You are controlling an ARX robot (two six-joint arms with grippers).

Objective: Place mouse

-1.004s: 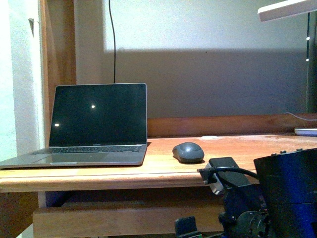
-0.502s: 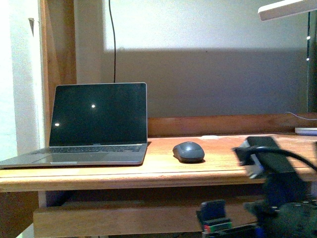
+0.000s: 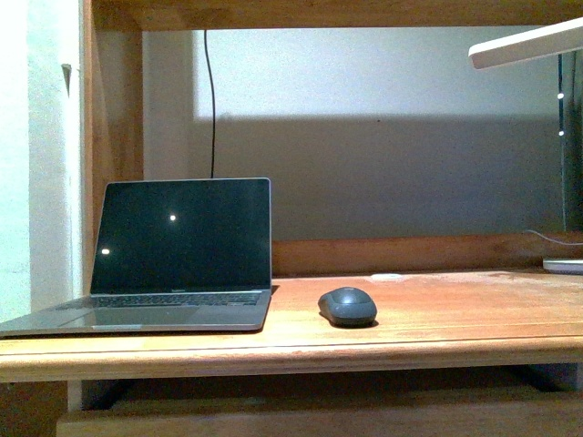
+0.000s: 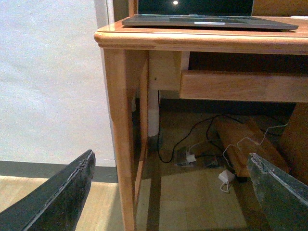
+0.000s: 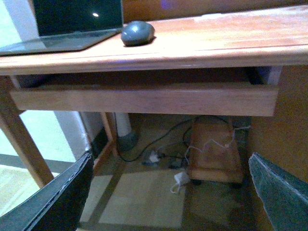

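Observation:
The dark grey mouse (image 3: 347, 306) lies on the wooden desk (image 3: 437, 328), just right of the open laptop (image 3: 173, 255). It also shows in the right wrist view (image 5: 137, 32) on the desk top beside the laptop (image 5: 67, 24). Neither arm shows in the front view. My left gripper (image 4: 175, 192) is open and empty, low down in front of the desk's left leg (image 4: 120, 134). My right gripper (image 5: 173, 192) is open and empty, below the desk's front edge, well away from the mouse.
A white lamp head (image 3: 528, 41) hangs at the upper right. A small flat white object (image 3: 386, 276) lies at the desk's back. A drawer front (image 5: 144, 98) sits under the desk top. Cables and adapters (image 5: 180, 178) and a wooden box (image 5: 214, 151) lie on the floor.
The right arm has dropped out of the front view. The view has shifted, so the desk and laptop sit lower in the picture. The mouse has not moved on the desk.

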